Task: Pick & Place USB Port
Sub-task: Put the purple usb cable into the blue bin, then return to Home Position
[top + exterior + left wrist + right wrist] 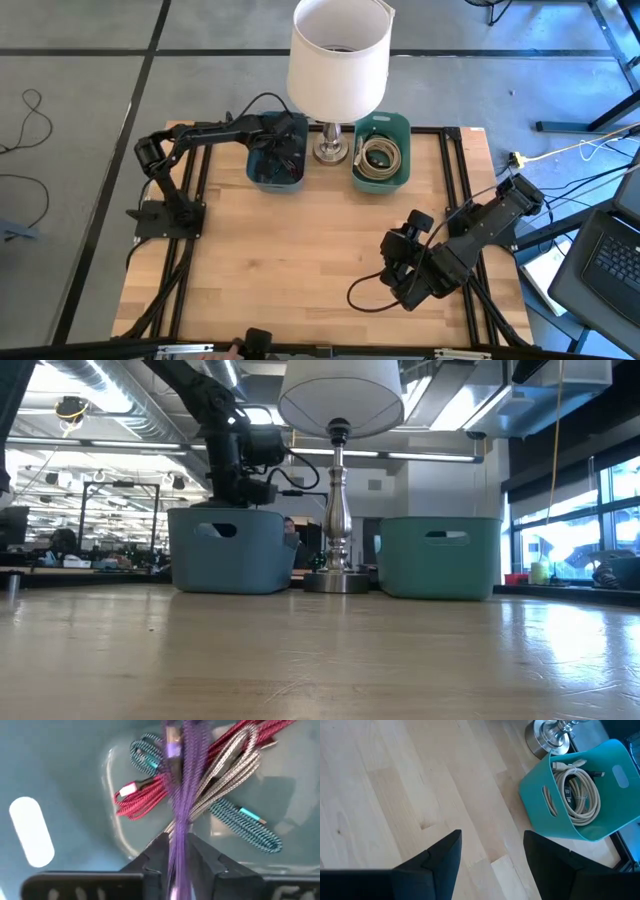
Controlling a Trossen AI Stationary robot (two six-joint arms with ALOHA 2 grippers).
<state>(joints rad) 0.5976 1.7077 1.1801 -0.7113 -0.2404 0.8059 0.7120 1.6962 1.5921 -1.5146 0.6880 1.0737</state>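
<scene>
Nearest, at the table's [300, 250] front right, the right gripper [492, 851] waits above bare wood, fingers [442, 855] spread apart with nothing between them.

Further back on the left, the left arm reaches across into the blue bin [275, 170]. Left gripper [178, 851] is down inside it, with a purple cable [185, 780] running up between its fingers [155, 855]. The cable is braided, violet, with a lighter lilac plug near its upper end; it shows blurred. The fingers sit close on either side of the strands, but whether they are pinching or have just let go I cannot tell.

Below the purple cable, on the bin floor:
- red cable [145, 797], braided, bundled, white plug at one end
- teal cable [250, 825], braided dark teal, light turquoise connector
- grey cable [235, 765], braided, crossing under the purple one
A second teal coil lies further in, by the wall.

The low view shows the left arm coming down over the blue bin's rim.

Back centre: lamp [338, 60], white shade, chrome base, standing between the two bins.

Back right: green bin [580, 795], holding a coiled beige cable [580, 795] with a dark tie.
</scene>
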